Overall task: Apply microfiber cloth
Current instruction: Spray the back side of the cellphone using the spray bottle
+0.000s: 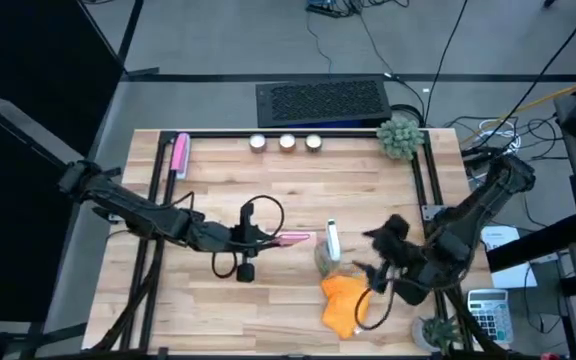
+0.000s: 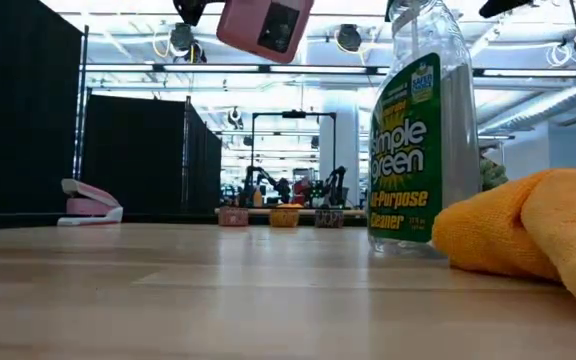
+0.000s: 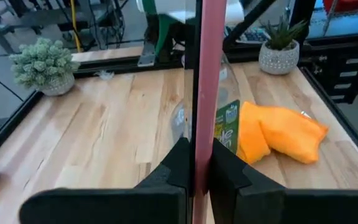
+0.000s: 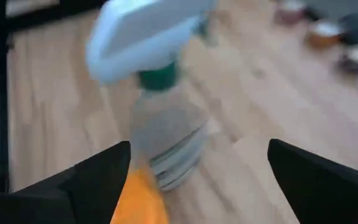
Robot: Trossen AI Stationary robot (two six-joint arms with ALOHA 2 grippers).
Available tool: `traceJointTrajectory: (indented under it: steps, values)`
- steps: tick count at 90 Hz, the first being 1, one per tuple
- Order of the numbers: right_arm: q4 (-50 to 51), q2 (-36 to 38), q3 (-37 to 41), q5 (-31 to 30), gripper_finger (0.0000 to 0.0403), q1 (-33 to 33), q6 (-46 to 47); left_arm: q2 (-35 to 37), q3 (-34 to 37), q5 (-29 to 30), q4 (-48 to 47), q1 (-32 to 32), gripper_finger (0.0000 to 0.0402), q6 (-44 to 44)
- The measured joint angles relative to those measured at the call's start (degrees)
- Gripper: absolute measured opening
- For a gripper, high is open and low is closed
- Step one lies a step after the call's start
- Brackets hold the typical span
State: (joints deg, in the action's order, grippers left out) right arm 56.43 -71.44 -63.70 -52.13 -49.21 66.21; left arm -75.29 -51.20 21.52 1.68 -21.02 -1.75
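The left gripper (image 1: 268, 239) is pinching a flat pink rectangular phone (image 1: 293, 239) above the wooden desk (image 1: 218, 300). The right gripper (image 1: 368, 270), fingers spread, is hovering beside a clear plastic spray bottle (image 1: 329, 250). The bright orange microfiber cloth (image 1: 344, 302) is lying crumpled near the desk's front edge, touching the bottle.

spray bottle (image 1: 328, 250): upright, bench centre-right
pink stapler (image 1: 179, 155): 10 o'clock corner
three small bowls (image 1: 286, 142): 12 o'clock edge
potted plant (image 1: 400, 137): 1 o'clock
calculator (image 1: 490, 306): off bench, 4 o'clock

Bright orange microfiber cloth (image 1: 341, 303), crumpled in a soft heap on the table, just beside the spray bottle
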Motion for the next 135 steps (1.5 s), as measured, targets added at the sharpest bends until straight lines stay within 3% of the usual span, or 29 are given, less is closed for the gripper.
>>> traceJointTrajectory:
  steps: [10, 19, 31, 40, 50, 66, 78, 113, 135]
  values:
    - [-5.66, 6.25, 7.88, -7.5, 0.0361, -3.24, 2.33, 0.0, 0.0, -0.02, 0.12, -0.04, 0.0009, 0.71]
    - [-16.91, 9.55, 16.11, -9.14, 0.0361, -1.94, -2.38, 0.0, 0.0, -0.17, 0.21, -0.02, 0.0009, 0.75]
    - [-38.66, 13.25, 25.14, -5.71, 0.0361, 1.43, -17.02, 0.0, 0.0, -0.22, 0.46, -0.02, 0.0009, 0.81]
    - [-55.09, 15.04, 31.19, 0.19, 0.0361, 3.91, -28.52, 0.0, 0.0, -0.22, 0.81, -0.02, 0.0009, 0.78]
    - [-66.58, 15.96, 35.67, 4.1, 0.0361, 7.5, -38.01, 0.0, 0.0, -0.24, 1.05, -0.02, 0.0009, 0.6]
    - [-72.66, 16.06, 36.59, 9.01, 0.0361, 12.56, -47.37, 0.0, 0.0, -0.24, 1.41, -0.02, 0.0009, 0.57]
    - [-76.55, 15.96, 36.57, 13.19, 0.0361, 13.48, -48.1, 0.0, 0.0, -0.24, 1.35, -0.02, 0.0009, 0.56]
    - [-80.27, 10.06, 36.61, 13.5, 0.0361, 13.5, -43.68, 0.0, 0.0, -0.24, 1.31, 0.01, 0.0009, -0.87]
    - [-81.43, 10.21, 36.61, 9.73, 0.0361, 13.93, -55.05, 0.0, 0.0, -0.24, 1.26, 0.28, 0.0012, -1.08]
